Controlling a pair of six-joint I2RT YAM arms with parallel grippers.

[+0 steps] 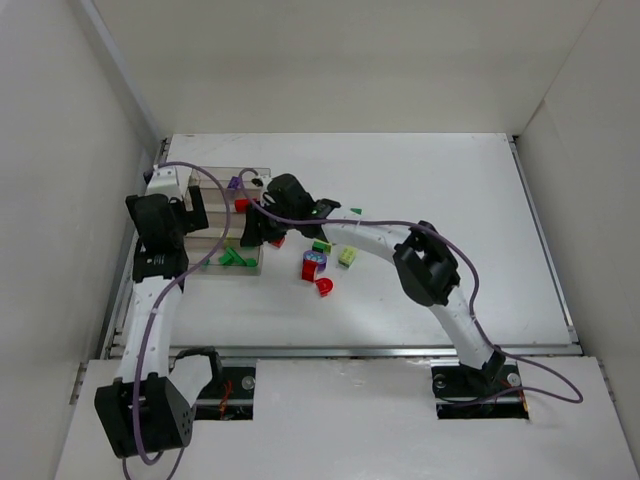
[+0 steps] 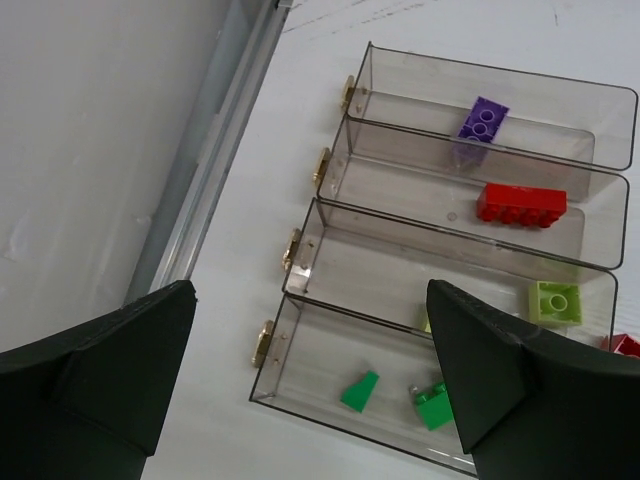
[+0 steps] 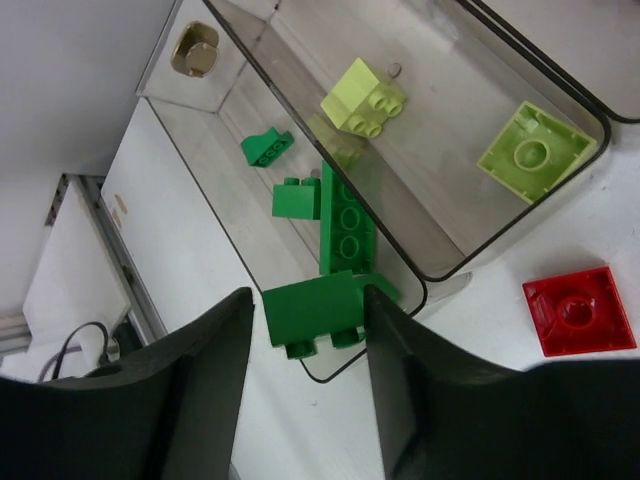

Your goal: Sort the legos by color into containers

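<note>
Green brick (image 3: 310,316) being released by right end effector (image 3: 307,332) at clear box's (image 3: 228,168) corner; left end effector (image 2: 310,340) wide open, empty.

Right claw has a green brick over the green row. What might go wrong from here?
1. The right claw is letting go of the dark green brick right at the end wall of the green compartment. Released here, it may catch the rim or tumble outside.
2. Both arms crowd over the organizer box, with the open left claw above it, so a bump between them seems possible.
</note>
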